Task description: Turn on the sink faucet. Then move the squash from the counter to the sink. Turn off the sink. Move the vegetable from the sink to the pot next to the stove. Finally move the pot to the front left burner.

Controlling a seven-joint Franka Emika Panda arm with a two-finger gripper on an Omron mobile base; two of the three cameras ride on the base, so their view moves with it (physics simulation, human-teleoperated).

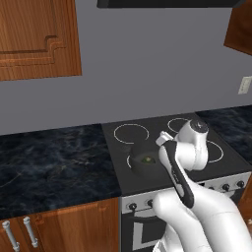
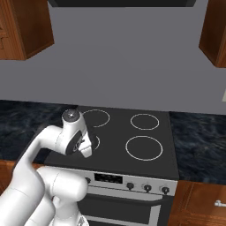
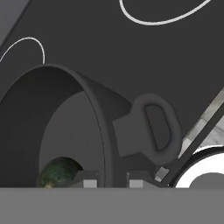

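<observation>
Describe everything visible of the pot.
The pot is squat, round and dark grey, matte like metal, lidless, with a loop handle on its side. It sits upright on the stove's front left burner, the squash inside. The end effector is shut on its rim beside that handle.

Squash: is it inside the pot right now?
Yes, the hand view shows the squash lying on the floor of the pot, below its rim.

Pot (image 1: 142, 161) occupies front left burner; stove (image 2: 145, 128) otherwise bare.
</observation>
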